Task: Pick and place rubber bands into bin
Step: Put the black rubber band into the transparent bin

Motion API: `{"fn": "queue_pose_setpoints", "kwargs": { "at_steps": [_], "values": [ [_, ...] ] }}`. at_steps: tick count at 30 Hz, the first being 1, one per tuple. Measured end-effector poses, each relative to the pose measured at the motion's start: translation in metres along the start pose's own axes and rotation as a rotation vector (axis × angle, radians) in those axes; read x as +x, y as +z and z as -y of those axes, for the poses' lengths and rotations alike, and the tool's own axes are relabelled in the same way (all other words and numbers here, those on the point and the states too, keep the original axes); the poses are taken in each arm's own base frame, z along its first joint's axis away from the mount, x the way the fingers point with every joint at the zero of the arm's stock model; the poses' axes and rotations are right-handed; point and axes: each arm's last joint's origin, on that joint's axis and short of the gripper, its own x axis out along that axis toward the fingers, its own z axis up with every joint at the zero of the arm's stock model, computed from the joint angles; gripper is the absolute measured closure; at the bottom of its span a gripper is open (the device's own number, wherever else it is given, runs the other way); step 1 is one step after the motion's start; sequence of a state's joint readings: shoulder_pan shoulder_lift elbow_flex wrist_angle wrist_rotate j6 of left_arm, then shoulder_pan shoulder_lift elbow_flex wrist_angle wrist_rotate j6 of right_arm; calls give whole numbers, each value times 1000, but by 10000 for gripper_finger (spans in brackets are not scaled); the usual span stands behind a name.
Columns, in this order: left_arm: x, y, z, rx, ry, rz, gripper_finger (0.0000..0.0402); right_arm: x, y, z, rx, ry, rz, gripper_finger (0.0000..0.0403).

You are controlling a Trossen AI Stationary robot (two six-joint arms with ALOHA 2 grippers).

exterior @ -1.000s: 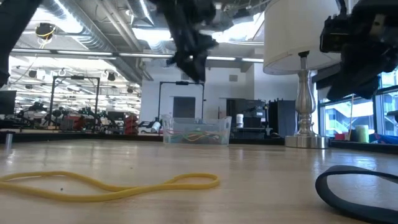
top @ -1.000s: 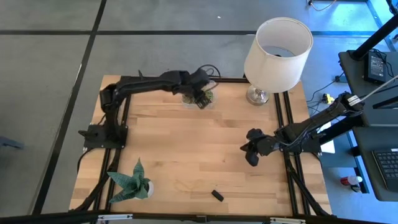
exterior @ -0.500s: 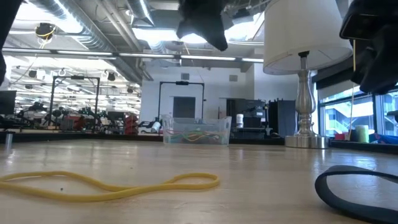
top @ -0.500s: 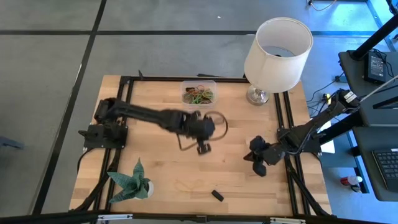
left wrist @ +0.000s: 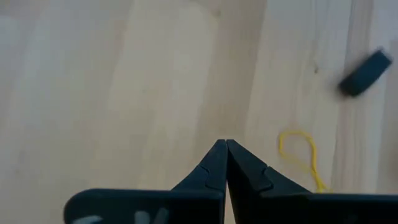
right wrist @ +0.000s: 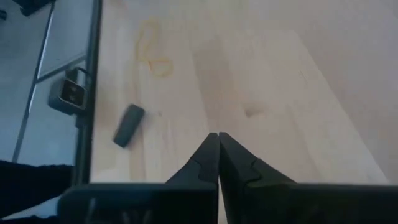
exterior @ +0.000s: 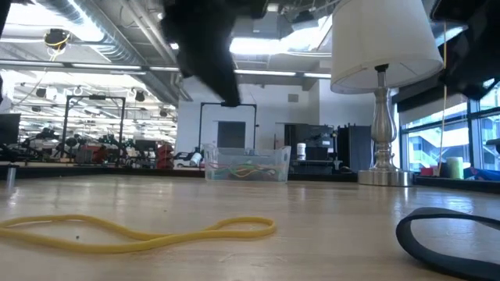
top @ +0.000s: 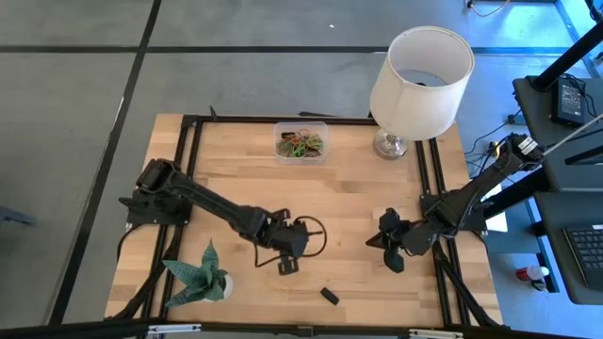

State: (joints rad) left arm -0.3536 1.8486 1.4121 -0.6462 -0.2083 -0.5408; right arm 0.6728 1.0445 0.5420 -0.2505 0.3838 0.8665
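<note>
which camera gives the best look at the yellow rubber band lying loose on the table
The low view: the yellow rubber band stretches across the foreground, its flattened loop plain. The left wrist view shows one loop end of it past shut fingers. The right wrist view and high view show only a faint outline.

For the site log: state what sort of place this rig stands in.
Probably a robotics lab or workshop: the wooden table sits in a black metal frame on grey concrete; the low view shows exposed ceiling ducts and rows of benches with equipment behind.
</note>
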Motion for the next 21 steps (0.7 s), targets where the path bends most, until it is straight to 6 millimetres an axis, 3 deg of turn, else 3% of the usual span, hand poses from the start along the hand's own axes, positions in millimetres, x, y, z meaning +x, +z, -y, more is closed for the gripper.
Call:
{"fn": "queue_pose_setpoints", "kwargs": {
  "at_steps": [8,15,21],
  "values": [
    [6,-30,-1,31,-56,-33,401,18,23,-42,-25,-65,-28,401],
    [-18,-57,-12,75,-103,13,401,55,39,-88,33,-247,-212,402],
    [-39,-77,-23,130,-133,52,399,95,47,-124,40,-308,-271,393]
  ]
}}
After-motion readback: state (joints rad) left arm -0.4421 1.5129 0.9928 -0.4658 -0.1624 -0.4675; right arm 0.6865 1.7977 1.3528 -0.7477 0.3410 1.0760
